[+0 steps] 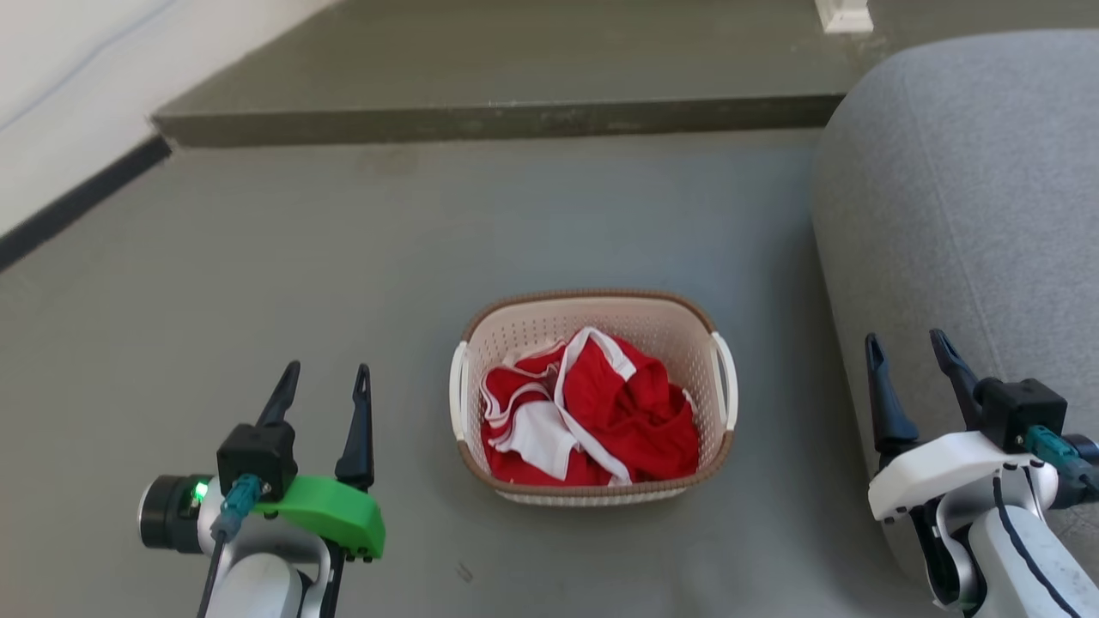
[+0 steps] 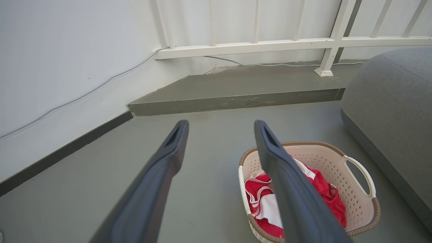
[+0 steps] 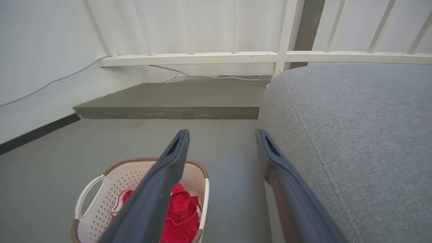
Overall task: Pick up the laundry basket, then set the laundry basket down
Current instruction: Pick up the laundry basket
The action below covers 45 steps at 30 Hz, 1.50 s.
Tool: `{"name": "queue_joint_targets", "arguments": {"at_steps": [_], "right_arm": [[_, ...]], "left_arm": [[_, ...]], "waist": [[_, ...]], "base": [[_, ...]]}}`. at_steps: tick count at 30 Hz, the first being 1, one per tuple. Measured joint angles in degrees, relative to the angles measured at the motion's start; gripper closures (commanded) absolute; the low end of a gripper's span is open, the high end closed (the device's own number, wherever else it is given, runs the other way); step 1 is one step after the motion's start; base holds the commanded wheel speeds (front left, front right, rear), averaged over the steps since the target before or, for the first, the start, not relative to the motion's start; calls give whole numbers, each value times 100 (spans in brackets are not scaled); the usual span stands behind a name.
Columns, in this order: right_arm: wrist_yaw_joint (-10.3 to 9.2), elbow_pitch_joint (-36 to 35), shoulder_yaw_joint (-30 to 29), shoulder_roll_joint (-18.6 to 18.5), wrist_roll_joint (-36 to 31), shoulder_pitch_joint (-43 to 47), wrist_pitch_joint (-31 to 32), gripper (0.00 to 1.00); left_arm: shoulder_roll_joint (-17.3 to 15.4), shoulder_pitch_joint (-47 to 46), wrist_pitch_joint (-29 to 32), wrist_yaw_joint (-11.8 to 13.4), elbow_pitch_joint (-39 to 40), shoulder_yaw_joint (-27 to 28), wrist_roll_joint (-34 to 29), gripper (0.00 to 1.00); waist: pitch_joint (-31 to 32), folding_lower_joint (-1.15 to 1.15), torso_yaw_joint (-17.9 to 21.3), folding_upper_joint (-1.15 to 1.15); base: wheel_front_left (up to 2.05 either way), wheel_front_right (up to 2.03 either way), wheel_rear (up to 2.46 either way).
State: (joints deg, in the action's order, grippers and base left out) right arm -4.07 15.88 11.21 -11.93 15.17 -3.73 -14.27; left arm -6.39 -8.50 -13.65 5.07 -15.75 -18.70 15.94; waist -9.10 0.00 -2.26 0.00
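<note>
The laundry basket stands on the grey floor in the middle of the head view, cream and perforated with a brown rim and white side handles. Red and white clothes lie inside it. My left gripper is open, to the left of the basket and apart from it. My right gripper is open, to the right of the basket, in front of the sofa. In the left wrist view the basket sits at lower right behind my gripper. In the right wrist view the basket lies at lower left, with my gripper above the floor.
A grey upholstered sofa bulks along the right side, close to the right arm. A raised concrete step runs across the far side, with a white railing above it. A white wall with a dark skirting runs along the left.
</note>
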Motion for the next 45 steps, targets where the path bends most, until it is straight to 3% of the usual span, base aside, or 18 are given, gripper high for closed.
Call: {"name": "queue_joint_targets", "arguments": {"at_steps": [24, 39, 45], "right_arm": [[0, -241, -169, -57, -1, -938, -8, 0], [4, -338, -263, -76, -11, -1852, -18, 0], [104, -124, -253, -73, -11, -2279, -33, 0]], "left_arm": [[201, -1215, -2, -32, -20, 5, 81, 0], [337, -2319, 54, -266, -296, -2, 205, 0], [349, -2847, 118, -386, -680, 10, 294, 0]], "waist": [[-1934, 0, -55, 0], [-3172, 1, -151, 0], [-3645, 1, -194, 0]], "base": [[0, 0, 0], [0, 0, 0], [0, 0, 0]]}}
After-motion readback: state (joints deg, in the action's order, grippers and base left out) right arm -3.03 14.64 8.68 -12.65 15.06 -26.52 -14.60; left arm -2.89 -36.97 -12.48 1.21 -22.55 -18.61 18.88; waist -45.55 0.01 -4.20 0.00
